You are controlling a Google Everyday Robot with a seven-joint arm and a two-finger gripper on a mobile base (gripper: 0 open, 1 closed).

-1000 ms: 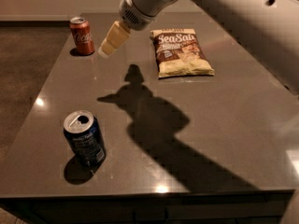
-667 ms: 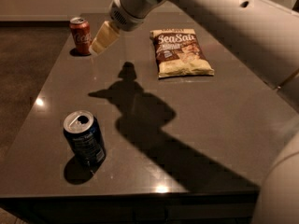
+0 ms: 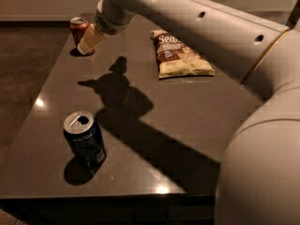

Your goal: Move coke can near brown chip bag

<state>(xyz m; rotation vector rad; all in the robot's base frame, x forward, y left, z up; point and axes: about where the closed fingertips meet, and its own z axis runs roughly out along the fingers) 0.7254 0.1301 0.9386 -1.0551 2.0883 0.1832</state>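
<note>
end effector: just beside coke can, far tabletop corner; fully open
brown chip bag: well apart

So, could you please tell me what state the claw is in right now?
Claw: right beside the coke can, on its right in the camera view; fully open.
</note>
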